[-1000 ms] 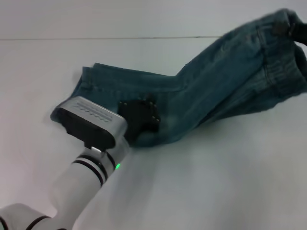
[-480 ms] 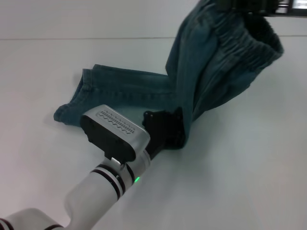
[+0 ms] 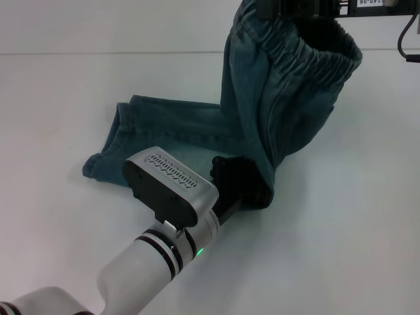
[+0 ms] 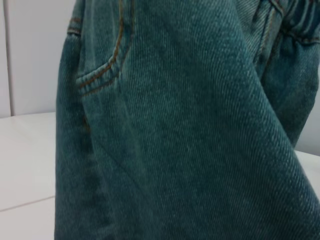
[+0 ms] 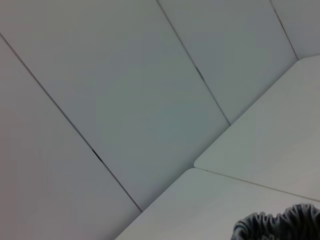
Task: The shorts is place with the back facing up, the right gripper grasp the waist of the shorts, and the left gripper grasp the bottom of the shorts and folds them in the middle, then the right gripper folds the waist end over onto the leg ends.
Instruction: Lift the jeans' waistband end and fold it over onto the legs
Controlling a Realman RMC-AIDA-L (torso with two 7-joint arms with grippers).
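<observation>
Blue denim shorts (image 3: 197,125) lie on the white table (image 3: 341,230), leg ends (image 3: 108,154) to the left. Their elastic waist (image 3: 308,59) hangs raised at the top of the head view, with my right gripper (image 3: 295,8) shut on it at the frame edge. My left gripper (image 3: 241,182) is low on the table, its black fingers closed on the near edge of the shorts where the cloth bends upward. Denim (image 4: 175,125) with a pocket seam fills the left wrist view. A bit of gathered waistband (image 5: 280,225) shows in the right wrist view.
The white table stretches out on all sides of the shorts, and a pale panelled wall (image 5: 125,100) stands behind it. A black cable (image 3: 408,39) hangs by the right arm at the top right.
The right gripper has carried the waist up and to the left, so the cloth now stands over the middle. My left gripper has slid right along the near edge, dragging the shorts slightly.
</observation>
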